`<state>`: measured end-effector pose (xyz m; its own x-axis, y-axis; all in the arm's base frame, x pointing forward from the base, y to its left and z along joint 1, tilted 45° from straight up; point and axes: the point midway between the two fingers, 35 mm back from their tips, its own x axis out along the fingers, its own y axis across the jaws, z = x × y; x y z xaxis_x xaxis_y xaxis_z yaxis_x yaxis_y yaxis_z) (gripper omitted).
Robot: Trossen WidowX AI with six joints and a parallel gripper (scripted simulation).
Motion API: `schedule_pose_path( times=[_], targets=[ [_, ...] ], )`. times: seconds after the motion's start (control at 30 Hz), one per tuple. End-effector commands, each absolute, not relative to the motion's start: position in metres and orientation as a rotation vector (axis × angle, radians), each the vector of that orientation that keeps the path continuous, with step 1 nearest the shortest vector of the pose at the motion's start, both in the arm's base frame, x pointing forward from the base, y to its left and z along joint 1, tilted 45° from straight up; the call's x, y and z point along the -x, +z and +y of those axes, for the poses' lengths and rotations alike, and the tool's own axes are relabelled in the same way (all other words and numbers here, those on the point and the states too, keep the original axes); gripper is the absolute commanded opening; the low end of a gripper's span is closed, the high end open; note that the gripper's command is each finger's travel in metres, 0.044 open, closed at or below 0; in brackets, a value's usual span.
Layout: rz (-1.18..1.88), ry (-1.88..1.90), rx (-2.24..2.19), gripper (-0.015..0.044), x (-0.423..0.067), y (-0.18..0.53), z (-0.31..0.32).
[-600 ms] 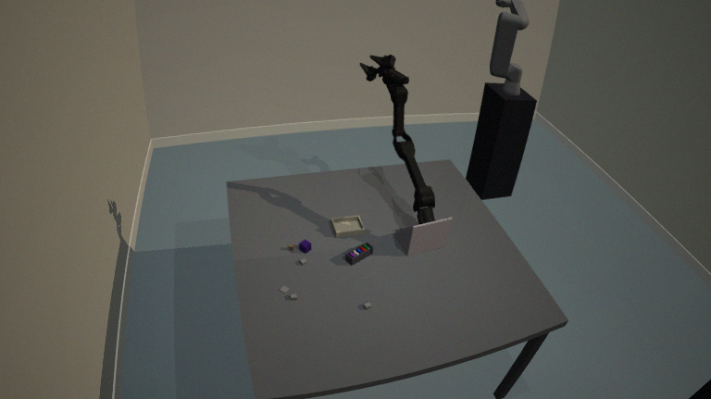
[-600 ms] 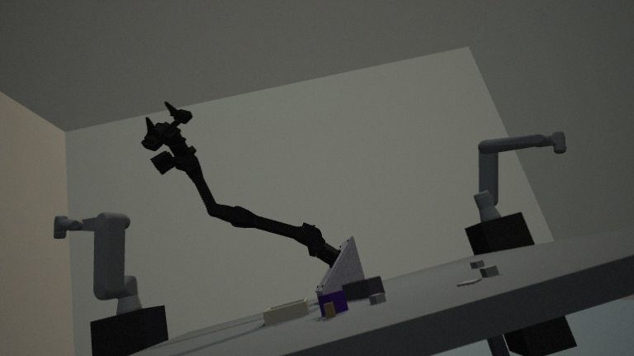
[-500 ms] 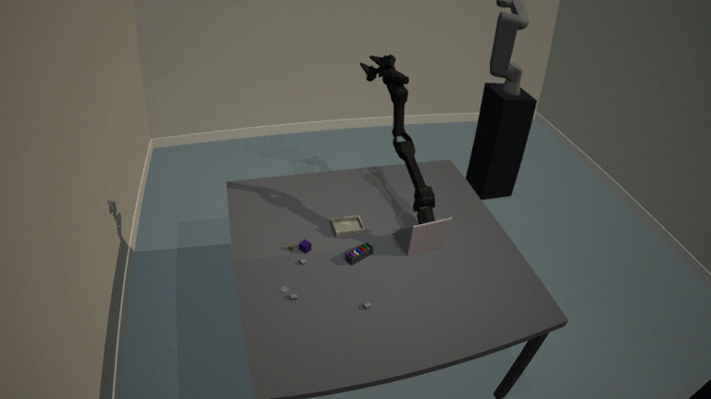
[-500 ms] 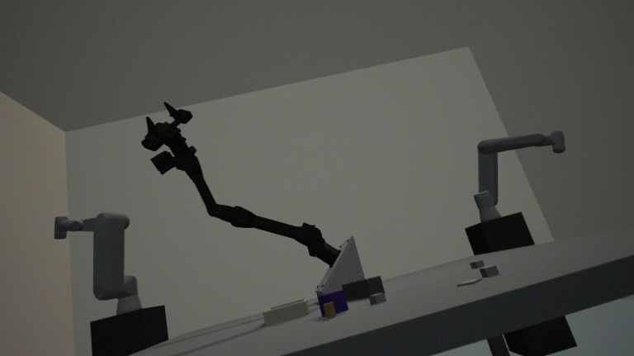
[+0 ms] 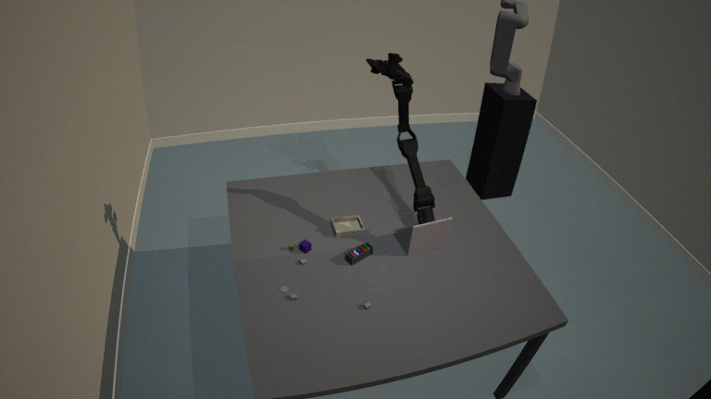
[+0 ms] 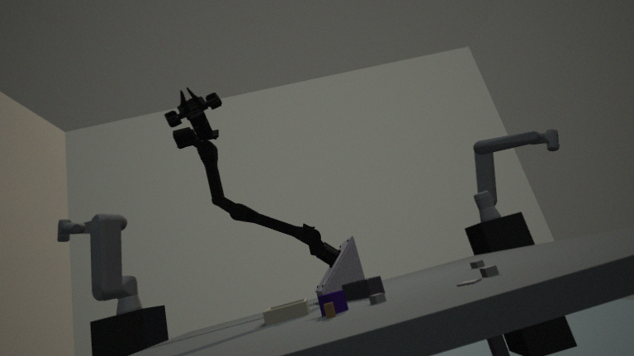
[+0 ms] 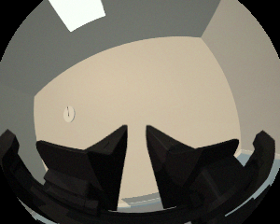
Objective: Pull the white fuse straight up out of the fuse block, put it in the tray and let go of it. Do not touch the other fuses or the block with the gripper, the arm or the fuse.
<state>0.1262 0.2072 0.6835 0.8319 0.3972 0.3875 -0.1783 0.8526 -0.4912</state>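
Observation:
The dark fuse block (image 5: 358,255) (image 6: 361,287) sits on the grey table, with a row of coloured fuses in it. The white fuse (image 5: 355,254) stands among them in the block; in the exterior view the fuses are hidden. The cream tray (image 5: 335,227) (image 6: 286,310) lies just behind and left of the block. My gripper (image 5: 369,63) (image 6: 186,92) (image 7: 136,130) is raised high in the air, far above the table, pointing at the wall. Its fingers stand close together with only a narrow gap and nothing between them.
A purple cube (image 5: 305,245) (image 6: 333,301) and a small brown block (image 5: 290,246) (image 6: 329,309) lie left of the fuse block. Small grey pieces (image 5: 284,288) (image 5: 367,305) are scattered toward the front. A pale wedge (image 5: 430,234) (image 6: 346,263) stands at the arm's base. A grey arm on a black pedestal (image 5: 500,143) stands beside the table.

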Motion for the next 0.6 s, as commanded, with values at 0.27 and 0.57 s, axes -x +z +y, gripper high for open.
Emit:
schedule_pose_path(
  times=[0.27, 0.57],
  targets=[
    [-0.374, 0.317, 1.006, 0.0074, -0.198, 0.570, 0.318],
    [-0.138, 0.318, 1.323, 0.0074, -0.271, 0.463, 0.342]
  ],
)
